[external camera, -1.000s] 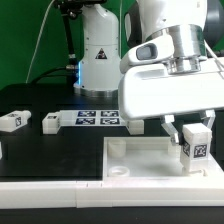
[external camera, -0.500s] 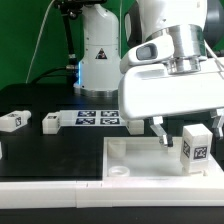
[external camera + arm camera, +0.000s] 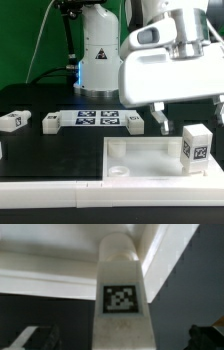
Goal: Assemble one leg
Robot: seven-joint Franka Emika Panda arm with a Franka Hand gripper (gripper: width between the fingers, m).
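Leg [image 3: 195,148] upright at tray [image 3: 140,152] corner — claw [image 3: 188,114] spread wide, clear above.

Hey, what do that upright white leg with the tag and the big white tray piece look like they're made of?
Leg: probably matte white plastic, with uniform colour and a flat top. Its tag looks like a flat printed label. Tray piece: seemingly the same matte white plastic, with a moulded rim. I can't rule out painted wood.
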